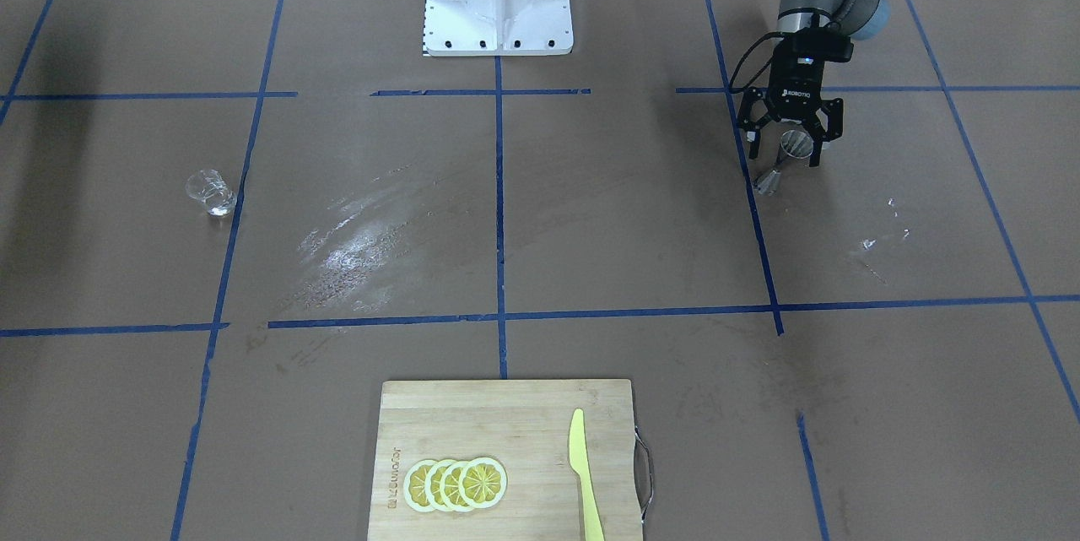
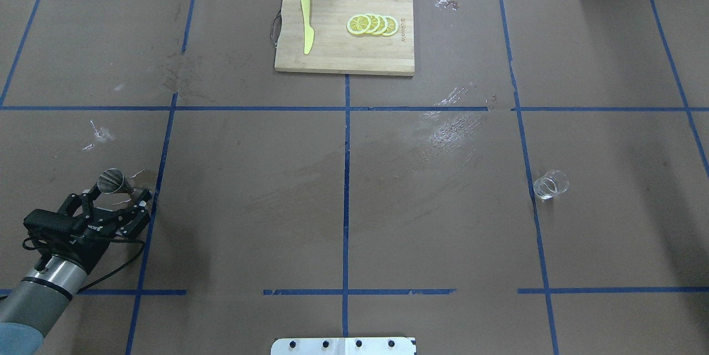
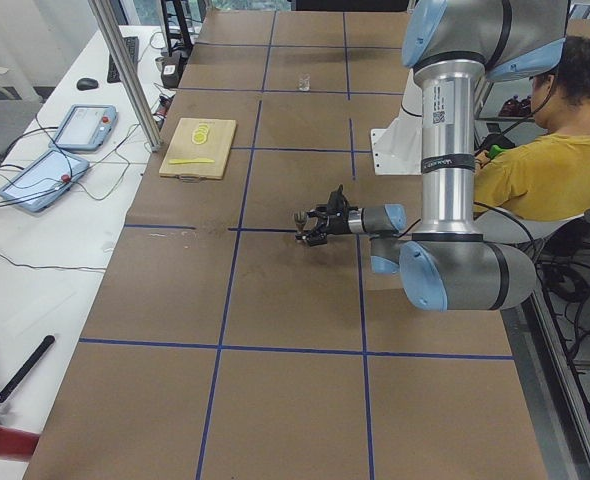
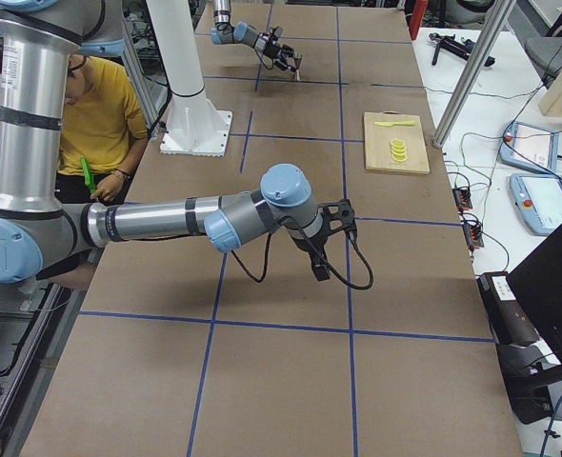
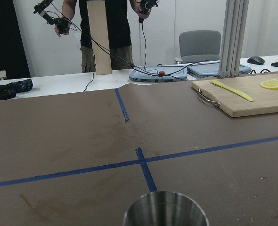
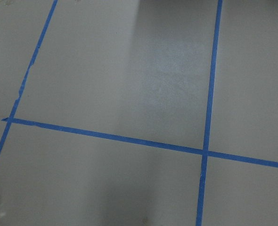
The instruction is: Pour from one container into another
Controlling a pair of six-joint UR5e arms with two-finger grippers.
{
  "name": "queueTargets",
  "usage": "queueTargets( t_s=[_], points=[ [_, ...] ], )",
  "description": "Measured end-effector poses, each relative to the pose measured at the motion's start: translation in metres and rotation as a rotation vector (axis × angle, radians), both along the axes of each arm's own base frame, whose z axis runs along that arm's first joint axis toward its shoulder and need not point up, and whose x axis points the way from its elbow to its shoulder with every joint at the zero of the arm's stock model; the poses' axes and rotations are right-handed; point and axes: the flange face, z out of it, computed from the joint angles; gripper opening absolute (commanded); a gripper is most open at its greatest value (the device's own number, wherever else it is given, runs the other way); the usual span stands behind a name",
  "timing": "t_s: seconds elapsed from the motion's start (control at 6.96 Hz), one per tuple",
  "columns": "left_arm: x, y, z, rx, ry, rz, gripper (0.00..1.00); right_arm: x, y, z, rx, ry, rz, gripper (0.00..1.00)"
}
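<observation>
— Two arms on this rig; where does each one sit?

— The left gripper (image 1: 785, 158) lies level and low over the desk (image 1: 591, 212), on the robot's left side. Its fingers (image 1: 823, 136) are spread wide on either side of the jigger (image 1: 795, 145). The right gripper (image 4: 318, 271) hangs pointing down above the desk on the other side. Only the side camera shows it, and its fingers are spread wide.

— So the jigger isn't gripped?

— No, the left fingers are released. The jigger stands upright between them, just beside a blue tape line (image 1: 764, 254). It seems nearer one finger than the other, though from these angles contact is hard to judge. The left wrist camera catches its steel rim at the bottom edge.

— And the glass cup?

— The glass cup (image 1: 211, 192) is on the robot's right side of the desk, just beside another tape line. It is well apart from the jigger.

— Anything else out there?

— A cutting board (image 1: 489, 423) lies at the far edge, in the middle. Four overlapping lemon slices (image 1: 456, 484) rest on it, with a yellow knife (image 1: 582, 473) near them, not touching.
</observation>
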Motion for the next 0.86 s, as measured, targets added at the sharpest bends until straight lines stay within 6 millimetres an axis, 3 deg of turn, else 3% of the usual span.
queueTargets(
  t_s=[0.14, 0.29, 0.86],
  points=[
    [0.0049, -0.0002, 0.0046, 0.000, -0.007, -0.002, 0.50, 0.0000, 0.0001, 0.0003, -0.001, 0.000, 0.000, 1.00],
    [0.0069, -0.0002, 0.0094, -0.001, -0.017, -0.003, 0.42, 0.0000, 0.0001, 0.0005, -0.001, 0.000, 0.000, 1.00],
    [0.0078, -0.0002, 0.0138, -0.011, -0.002, -0.007, 0.42, 0.0000, 0.0000, -0.0001, 0.001, 0.000, 0.000, 1.00]
  ],
)
